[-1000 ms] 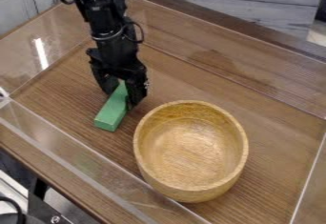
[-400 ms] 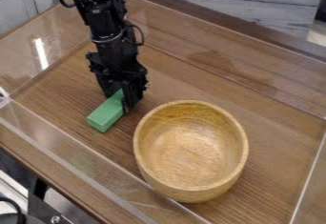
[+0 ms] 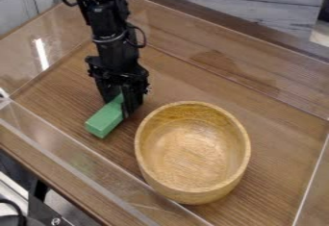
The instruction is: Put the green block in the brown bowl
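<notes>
Black and pointing straight down, the pincer [image 3: 121, 103] is clamping its two fingers narrowly on the upper end of the green block [image 3: 106, 119]. That flat bar is sitting on the wooden table [image 3: 244, 81], its lower end angling toward the near left edge, its top end disappearing between the dark fingers. Whether the block is resting fully on the wood or is lifted a little at the gripped end, I cannot tell from where I am standing. Just to the right of it, close but not touching, the brown bowl [image 3: 193, 188] is sitting upright, wide and thick-walled, showing its grain and nothing inside. Behind the pincer, the black arm [image 3: 100, 18] is rising toward the top left corner. Clear low walls [image 3: 58, 124] are running around the table's edge.
</notes>
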Robot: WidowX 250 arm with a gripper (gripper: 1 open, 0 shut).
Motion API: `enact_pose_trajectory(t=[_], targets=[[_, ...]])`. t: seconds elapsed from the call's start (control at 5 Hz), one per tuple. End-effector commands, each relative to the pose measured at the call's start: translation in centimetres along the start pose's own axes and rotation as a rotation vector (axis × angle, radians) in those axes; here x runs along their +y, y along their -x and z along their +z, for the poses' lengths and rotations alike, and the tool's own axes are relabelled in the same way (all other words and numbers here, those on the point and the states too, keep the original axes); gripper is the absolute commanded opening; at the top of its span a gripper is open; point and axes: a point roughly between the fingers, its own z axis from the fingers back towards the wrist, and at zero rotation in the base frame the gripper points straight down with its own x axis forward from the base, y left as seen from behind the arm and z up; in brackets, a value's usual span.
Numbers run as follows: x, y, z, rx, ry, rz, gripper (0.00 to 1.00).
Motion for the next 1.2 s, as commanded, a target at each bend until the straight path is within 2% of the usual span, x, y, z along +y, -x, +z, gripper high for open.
enact_pose_trajectory(t=[0.0, 0.2, 0.6, 0.8, 1.0], targets=[[-0.4, -0.8, 3.0, -0.045, -0.023, -0.002, 0.0], [-1.4, -0.4, 4.4, -0.024, -0.009, 0.009, 0.0], [-4.0, 0.2, 6.9, -0.03, 0.014, -0.006, 0.0], [-5.9, 0.9, 7.4, -0.035, 0.019, -0.033, 0.0], [-7.7, 1.8, 7.0, -0.037, 0.023, -0.076, 0.0]])
